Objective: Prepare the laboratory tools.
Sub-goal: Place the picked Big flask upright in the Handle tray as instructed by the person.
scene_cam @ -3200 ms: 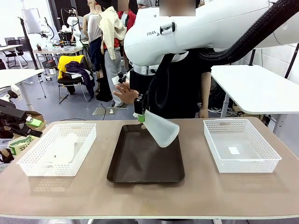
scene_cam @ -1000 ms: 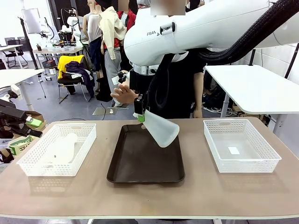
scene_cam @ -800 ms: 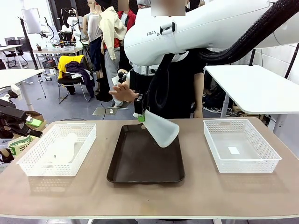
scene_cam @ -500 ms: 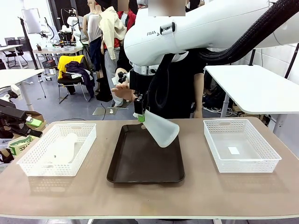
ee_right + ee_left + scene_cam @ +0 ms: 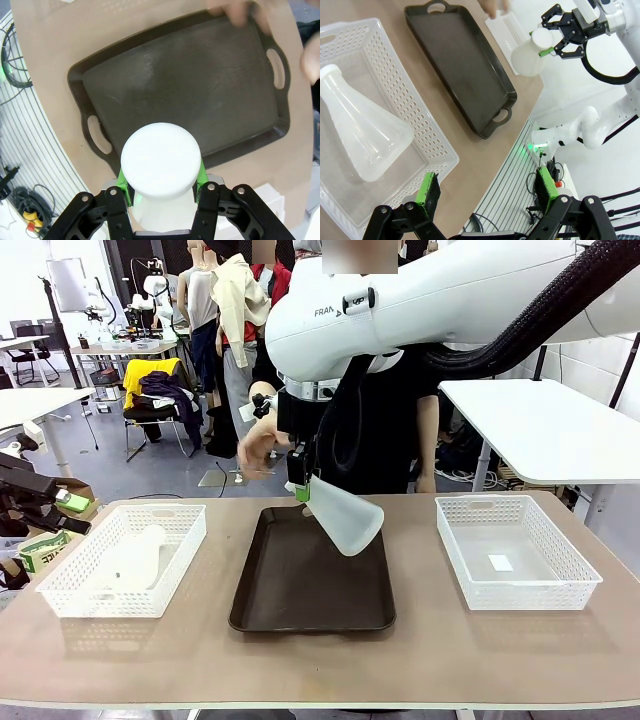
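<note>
One frosted-white conical flask (image 5: 345, 517) hangs tilted over the far end of the dark brown tray (image 5: 312, 585). My right gripper (image 5: 298, 483) is shut on its neck. In the right wrist view the flask's round white end (image 5: 160, 159) sits between the green pads of that gripper (image 5: 161, 187), above the tray (image 5: 185, 95). A second flask (image 5: 362, 132) lies on its side in the left white mesh basket (image 5: 436, 146); it also shows in the front view (image 5: 138, 555). My left gripper (image 5: 486, 192) hovers open off that basket's left side, toward its far end, holding nothing.
A second white mesh basket (image 5: 515, 552) stands at the right with a small white slip in it. A person stands behind the tray with a hand (image 5: 255, 445) raised beside my right gripper. The wooden table (image 5: 320, 660) is bare along its front.
The person's hand behind the tray has shifted and now points downward. Both arms and the held flask have stayed where they were.
</note>
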`<action>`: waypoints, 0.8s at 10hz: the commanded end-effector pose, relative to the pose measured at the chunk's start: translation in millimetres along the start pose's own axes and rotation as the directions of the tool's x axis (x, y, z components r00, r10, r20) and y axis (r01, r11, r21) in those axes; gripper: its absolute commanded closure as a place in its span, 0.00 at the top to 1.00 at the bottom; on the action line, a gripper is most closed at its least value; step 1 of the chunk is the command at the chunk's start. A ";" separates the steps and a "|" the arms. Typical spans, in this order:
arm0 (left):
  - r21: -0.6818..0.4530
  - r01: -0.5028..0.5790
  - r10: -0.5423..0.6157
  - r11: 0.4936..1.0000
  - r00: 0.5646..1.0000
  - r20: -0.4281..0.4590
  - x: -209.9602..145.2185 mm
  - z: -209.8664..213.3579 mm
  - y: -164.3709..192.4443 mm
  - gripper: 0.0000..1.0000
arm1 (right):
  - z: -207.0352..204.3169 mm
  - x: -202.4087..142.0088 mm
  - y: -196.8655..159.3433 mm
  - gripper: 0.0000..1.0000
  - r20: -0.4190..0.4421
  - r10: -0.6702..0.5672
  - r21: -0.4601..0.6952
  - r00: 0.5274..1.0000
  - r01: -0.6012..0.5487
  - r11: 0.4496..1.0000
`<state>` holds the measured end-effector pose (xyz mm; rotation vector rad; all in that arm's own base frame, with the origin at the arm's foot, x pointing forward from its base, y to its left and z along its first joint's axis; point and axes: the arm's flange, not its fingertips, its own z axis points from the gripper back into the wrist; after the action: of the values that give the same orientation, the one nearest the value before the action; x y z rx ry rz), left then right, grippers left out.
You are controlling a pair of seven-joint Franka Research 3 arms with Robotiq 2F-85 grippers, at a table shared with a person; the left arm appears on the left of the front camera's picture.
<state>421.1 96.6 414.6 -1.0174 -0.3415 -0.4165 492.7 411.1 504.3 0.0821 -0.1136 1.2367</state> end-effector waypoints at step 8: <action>-0.003 0.005 -0.005 1.000 1.000 0.001 -0.4 2.0 -1.0 1.00 | 2.2 -1.3 1.7 0.00 -0.003 0.004 -0.007 1.000 -0.004 1.000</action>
<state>421.1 96.6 414.6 -1.0174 -0.3415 -0.4164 492.7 411.1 504.3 0.0821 -0.1136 1.2367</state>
